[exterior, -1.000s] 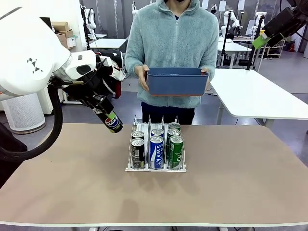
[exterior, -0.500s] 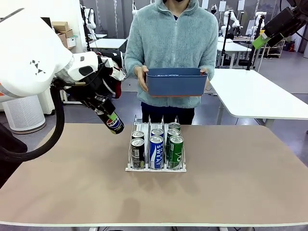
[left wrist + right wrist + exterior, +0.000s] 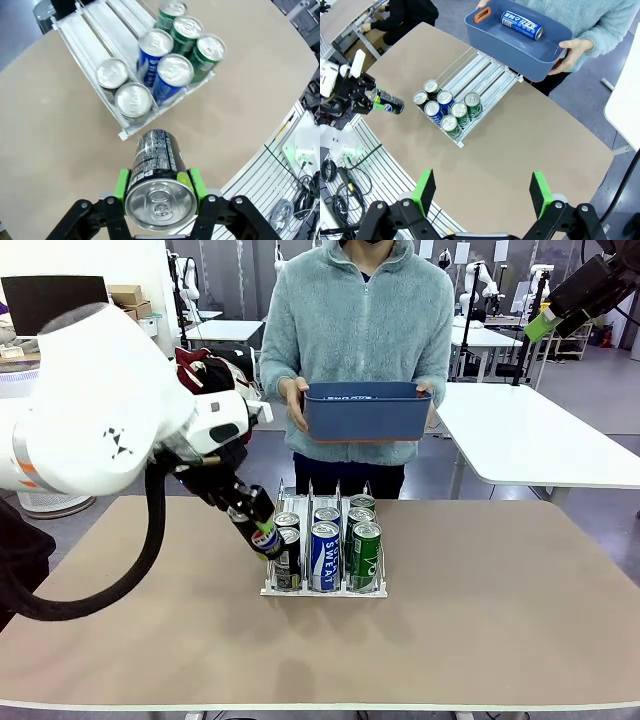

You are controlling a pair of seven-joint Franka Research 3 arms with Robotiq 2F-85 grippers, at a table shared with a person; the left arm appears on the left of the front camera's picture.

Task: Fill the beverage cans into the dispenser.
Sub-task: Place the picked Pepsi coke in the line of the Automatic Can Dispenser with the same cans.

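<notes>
Holding a tilted black Pepsi can (image 3: pixel 156 150): left gripper (image 3: pixel 159 182), clamped shut on it, just beside the dispenser (image 3: pixel 322 592), left front corner. Seven racked cans (image 3: pixel 325 545) inside. Right gripper (image 3: pixel 483 192): jaws wide, empty, high above the table.

Two white robot arms with black grippers, and a person in a fleece jacket.
The glossy white left arm (image 3: pixel 100 430) has a round shell with small black triangle marks, and a thick black cable (image 3: pixel 152 530) hangs under it. The black left gripper (image 3: pixel 160 186) and black right gripper (image 3: pixel 483 192) carry bright green pads (image 3: pixel 426 192). The person wears a pale blue-green fluffy zip jacket (image 3: pixel 360 330) with long sleeves.
</notes>
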